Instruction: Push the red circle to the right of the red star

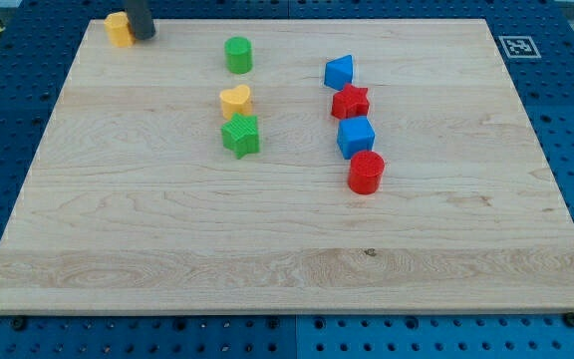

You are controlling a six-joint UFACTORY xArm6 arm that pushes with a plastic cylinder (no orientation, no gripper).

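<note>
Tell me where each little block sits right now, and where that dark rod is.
My tip: top left, touching the yellow block.
Green cylinder: alone.
Yellow heart: against the green star.
Blue wedge, red star, blue cube, red circle: one touching column, circle lowest.

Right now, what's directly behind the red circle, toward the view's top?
A blue cube sits right behind the red circle, touching or nearly so. Beyond it are the red star and another blue block. The circle hides the cube's lower front edge.
</note>
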